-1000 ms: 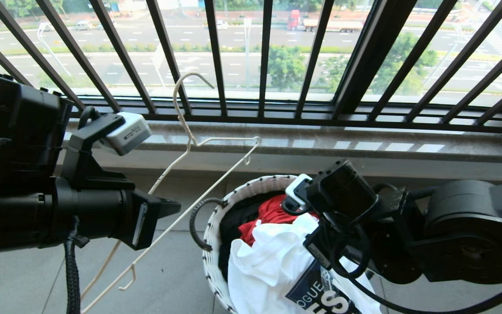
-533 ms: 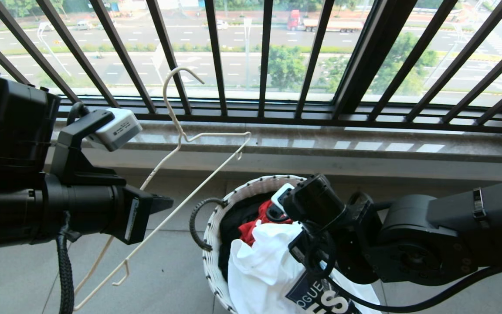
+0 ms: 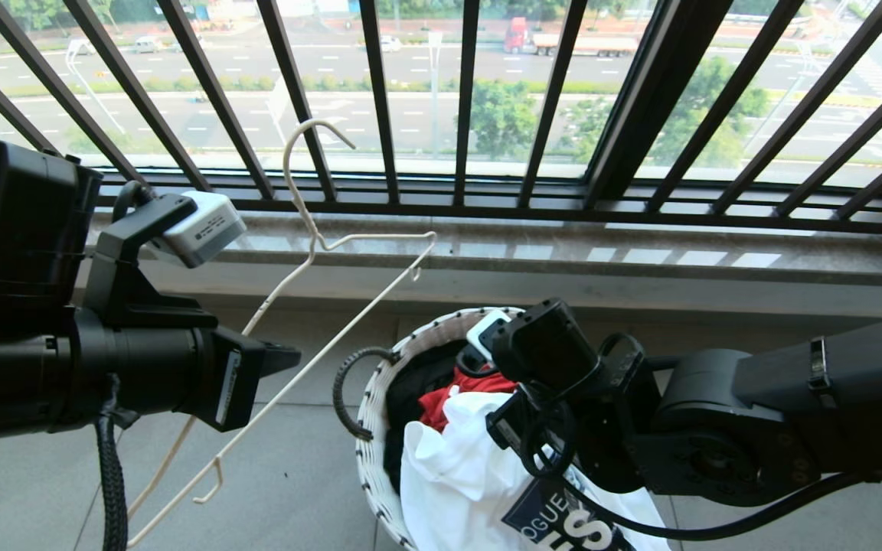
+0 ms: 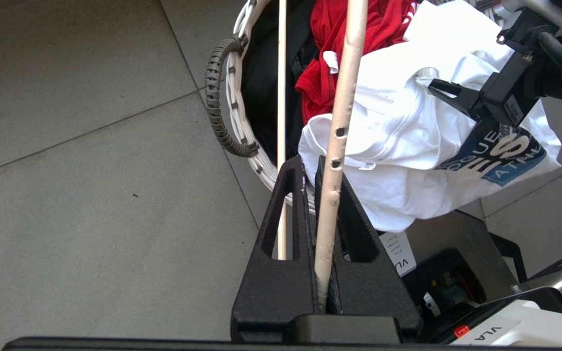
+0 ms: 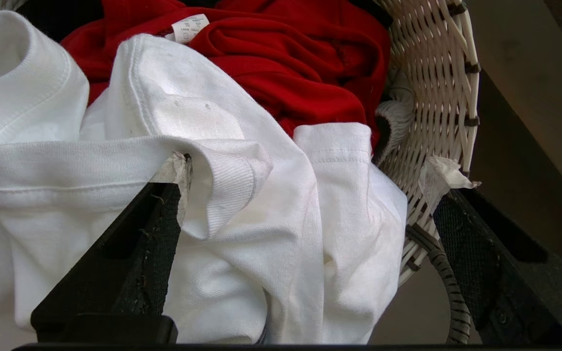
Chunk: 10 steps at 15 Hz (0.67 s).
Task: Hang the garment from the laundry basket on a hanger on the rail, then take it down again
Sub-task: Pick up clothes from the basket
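The right gripper (image 5: 305,195) hung over the laundry basket (image 3: 380,398), its jaws spread wide, one fingertip (image 5: 176,168) tucked against the ribbed collar of the white garment (image 5: 242,243) and the other out by the woven rim. The garment lay heaped on top of the basket, spilling over its near edge, with a red garment (image 5: 281,63) beneath it. To the left, the left gripper (image 4: 316,195) was clamped tight on the thin cream hanger (image 3: 311,252), held up in front of the black window bars (image 3: 380,99).
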Motion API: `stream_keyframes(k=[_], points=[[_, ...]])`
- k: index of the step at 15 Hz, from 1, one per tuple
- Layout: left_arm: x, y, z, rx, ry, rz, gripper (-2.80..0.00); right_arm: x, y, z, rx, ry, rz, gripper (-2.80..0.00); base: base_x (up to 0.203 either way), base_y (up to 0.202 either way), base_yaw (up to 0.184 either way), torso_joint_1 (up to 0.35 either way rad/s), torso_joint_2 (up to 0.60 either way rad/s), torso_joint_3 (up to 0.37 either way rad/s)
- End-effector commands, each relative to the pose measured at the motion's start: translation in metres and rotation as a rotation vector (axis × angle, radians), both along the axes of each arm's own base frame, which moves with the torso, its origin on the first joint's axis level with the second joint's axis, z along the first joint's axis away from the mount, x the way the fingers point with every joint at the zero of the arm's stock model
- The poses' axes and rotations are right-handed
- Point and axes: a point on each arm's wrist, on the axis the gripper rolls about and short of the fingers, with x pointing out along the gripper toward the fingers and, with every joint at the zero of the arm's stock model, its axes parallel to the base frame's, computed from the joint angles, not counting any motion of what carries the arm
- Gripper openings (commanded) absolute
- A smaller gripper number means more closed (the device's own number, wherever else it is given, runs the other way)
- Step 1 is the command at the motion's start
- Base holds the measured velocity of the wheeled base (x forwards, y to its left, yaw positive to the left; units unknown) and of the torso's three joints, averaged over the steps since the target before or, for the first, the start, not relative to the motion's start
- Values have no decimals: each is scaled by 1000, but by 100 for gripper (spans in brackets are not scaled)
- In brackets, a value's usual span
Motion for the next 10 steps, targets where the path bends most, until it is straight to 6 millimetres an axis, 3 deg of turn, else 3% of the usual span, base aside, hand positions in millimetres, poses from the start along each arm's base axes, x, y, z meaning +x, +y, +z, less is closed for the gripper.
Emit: stream_keyframes(k=[1, 10], points=[[0, 0, 0, 1, 2, 0, -280, 4, 5, -5, 4, -7, -1, 0, 0, 0, 0, 0, 0, 0], [-1, 1, -1, 2, 1, 1, -280, -7, 4, -4, -39, -40, 14, 0, 0, 0, 0, 0, 0, 0]])
